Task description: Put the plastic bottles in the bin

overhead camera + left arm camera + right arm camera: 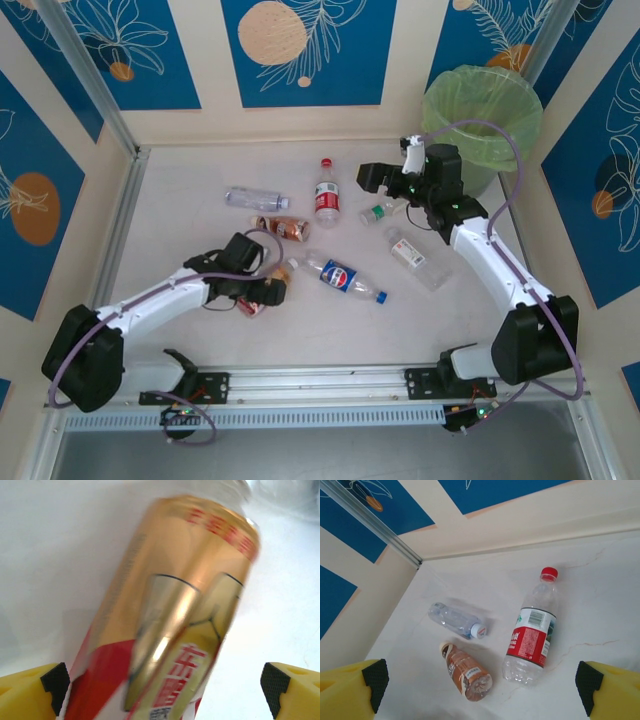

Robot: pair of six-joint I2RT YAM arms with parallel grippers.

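Your left gripper [164, 687] sits spread wide, pads clear of a gold-and-red-labelled can [185, 595] with red Chinese characters, lying on the table [180, 230], while your right gripper [481, 686], also spread and holding nothing, hangs near the bin [522, 122] facing a red-capped bottle [532, 632] with unreadable label print.

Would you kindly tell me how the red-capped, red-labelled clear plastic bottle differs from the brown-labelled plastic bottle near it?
The red-capped, red-labelled clear plastic bottle lies on its side; the brown-labelled plastic bottle does too. The red-capped one looks larger, and its cap is red against the brown-labelled one's pale cap. Both rest free on the pale table.
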